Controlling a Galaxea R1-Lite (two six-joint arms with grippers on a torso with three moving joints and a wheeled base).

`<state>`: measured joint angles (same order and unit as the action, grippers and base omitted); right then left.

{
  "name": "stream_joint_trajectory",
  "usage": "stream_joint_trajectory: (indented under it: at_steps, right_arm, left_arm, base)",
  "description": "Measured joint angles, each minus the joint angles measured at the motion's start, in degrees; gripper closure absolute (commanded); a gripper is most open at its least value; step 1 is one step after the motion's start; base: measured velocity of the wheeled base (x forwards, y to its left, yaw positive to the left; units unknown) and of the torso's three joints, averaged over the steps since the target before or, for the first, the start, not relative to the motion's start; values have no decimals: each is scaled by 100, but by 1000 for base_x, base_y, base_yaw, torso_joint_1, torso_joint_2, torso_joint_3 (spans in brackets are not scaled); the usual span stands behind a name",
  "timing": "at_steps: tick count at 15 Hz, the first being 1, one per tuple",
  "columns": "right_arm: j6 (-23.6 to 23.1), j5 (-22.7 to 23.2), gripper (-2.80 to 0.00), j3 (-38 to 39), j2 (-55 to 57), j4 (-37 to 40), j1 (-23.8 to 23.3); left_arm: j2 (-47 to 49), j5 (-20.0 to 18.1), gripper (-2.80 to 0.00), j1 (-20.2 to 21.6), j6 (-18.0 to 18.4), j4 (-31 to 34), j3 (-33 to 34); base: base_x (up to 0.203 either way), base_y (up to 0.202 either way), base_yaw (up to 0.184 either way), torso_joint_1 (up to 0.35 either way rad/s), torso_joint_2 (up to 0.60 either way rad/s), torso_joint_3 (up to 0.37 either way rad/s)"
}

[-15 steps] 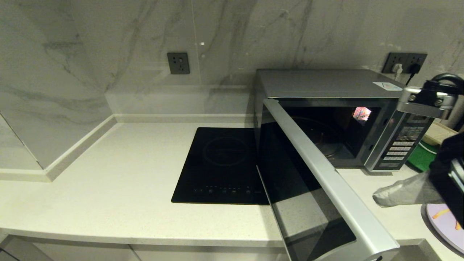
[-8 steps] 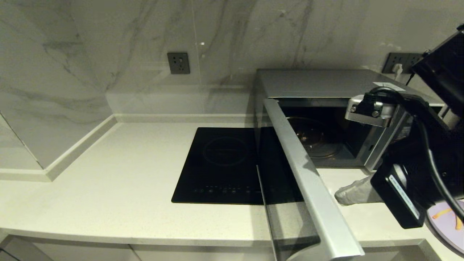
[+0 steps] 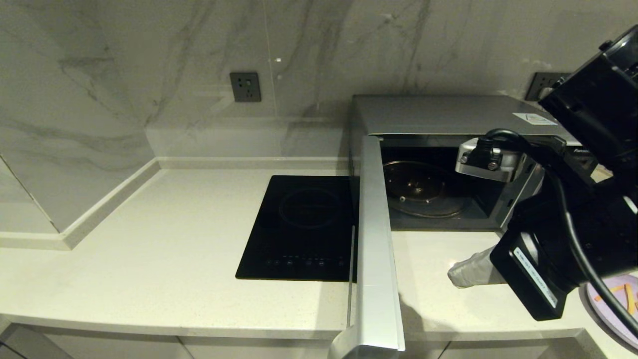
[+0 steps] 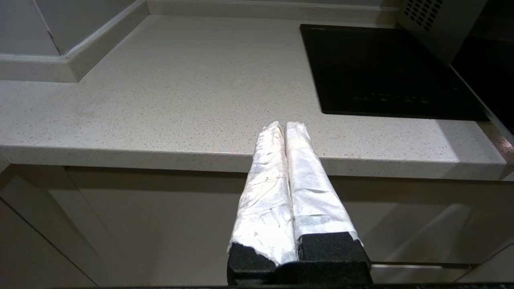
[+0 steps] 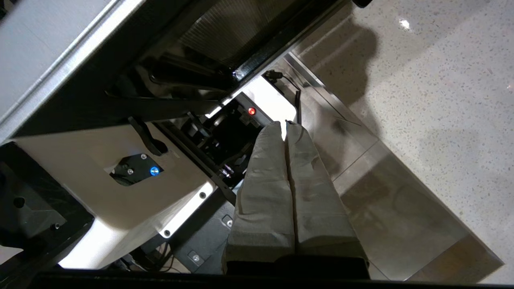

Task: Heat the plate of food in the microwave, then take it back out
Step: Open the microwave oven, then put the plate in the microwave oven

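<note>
Microwave (image 3: 448, 119) stands at the back right of the desk (image 3: 174, 239), door (image 3: 376, 239) swung fully out toward the robot, seen edge-on in the head view. Cavity open; glass turntable (image 3: 423, 187) bare, nothing on it.

Plate of food (image 3: 615, 304) sits on the desk at the far right front corner, only partly in frame in the head view, half hidden behind the right arm's black wrist body. A few orange-yellow sticks show on the lilac surface.

Right end effector (image 3: 456, 274): fingers pressed together, holding nothing, tip low over the bare desk between the open door and the plate, in front of the cavity mouth. It points to the robot's left, away from the plate. Key relation: the plate lies behind it, to the robot's right and slightly nearer the desk's front edge, past the wrist. Judgement: the arm must back off rightward, part its fingers, and take the plate by its rim before carrying it left and back into the cavity.

Left end effector (image 4: 285, 132): fingers together, empty, parked below the desk's front edge, far left of the plate. Right arm clearly nearer.

Induction cooktop (image 3: 304, 224) left of the door, not involved
</note>
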<state>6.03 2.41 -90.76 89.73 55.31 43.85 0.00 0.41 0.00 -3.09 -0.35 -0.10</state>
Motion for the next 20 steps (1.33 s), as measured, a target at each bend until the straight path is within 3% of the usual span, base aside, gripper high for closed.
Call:
stream_joint_trajectory:
  at_steps: [14, 16, 18, 20]
  right_arm:
    - [18, -76, 0, -327, 428, -7, 217]
    - [199, -116, 0, -327, 414, -7, 217]
    - [478, -531, 0, -320, 300, -10, 178]
    - [750, -1510, 0, -169, 115, -5, 8]
  left_arm:
    - [0, 1, 0, 0, -5, 0, 0]
    - [0, -1, 0, 0, -4, 2, 0]
    - [0, -1, 0, 0, -5, 0, 0]
    - [0, 0, 0, 0, -4, -1, 0]
  base:
    - [0, 0, 0, 0, 0, 0]
    - [0, 0, 0, 0, 0, 0]
    - [0, 0, 0, 0, 0, 0]
    - [0, 0, 0, 0, 0, 0]
